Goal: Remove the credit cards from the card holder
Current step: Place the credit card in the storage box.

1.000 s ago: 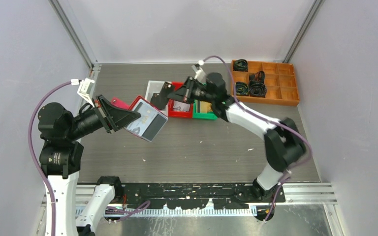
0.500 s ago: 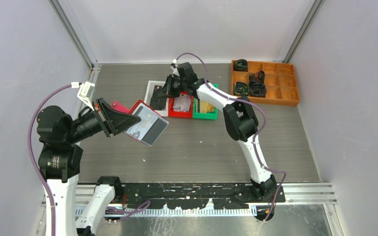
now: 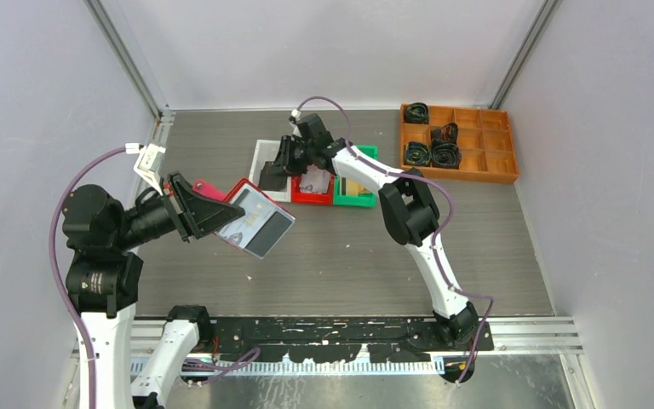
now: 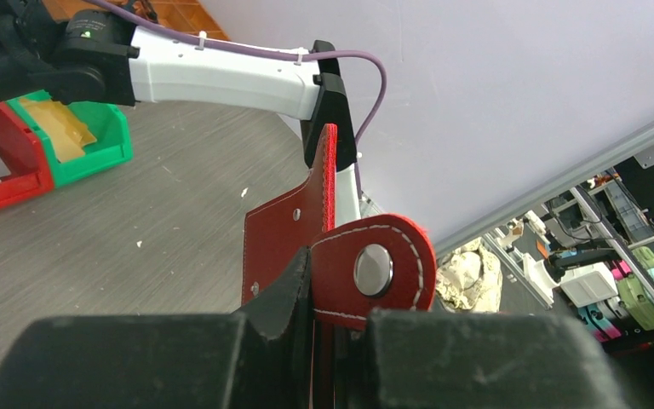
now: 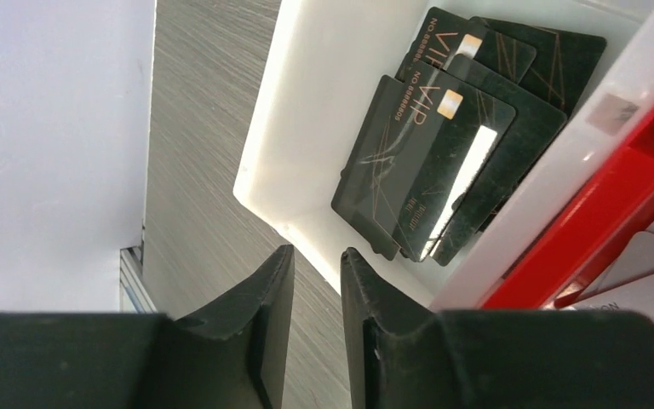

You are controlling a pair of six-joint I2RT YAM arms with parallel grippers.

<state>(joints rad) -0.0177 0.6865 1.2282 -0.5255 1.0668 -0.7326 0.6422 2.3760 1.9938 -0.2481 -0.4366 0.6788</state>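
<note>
My left gripper (image 3: 209, 213) is shut on the red card holder (image 3: 255, 223), holding it spread open above the table's left side. Pale and dark credit cards (image 3: 264, 232) show in its clear sleeves. In the left wrist view the holder (image 4: 285, 230) stands edge-on between my left gripper's (image 4: 336, 285) fingers, its snap tab (image 4: 375, 268) folded over. My right gripper (image 3: 274, 176) hovers over the white bin (image 3: 264, 153). Its jaws (image 5: 317, 256) stand slightly apart with nothing between them. Several black credit cards (image 5: 426, 162) lie stacked in that bin (image 5: 306, 128).
A red bin (image 3: 311, 196) and a green bin (image 3: 356, 201) stand right of the white one. An orange compartment tray (image 3: 485, 175) with black coiled things sits at the back right. Small crumbs dot the grey tabletop.
My right arm has swung left from the red bin to over the white bin, and its jaws have parted. The left gripper and the holder have barely moved.
</note>
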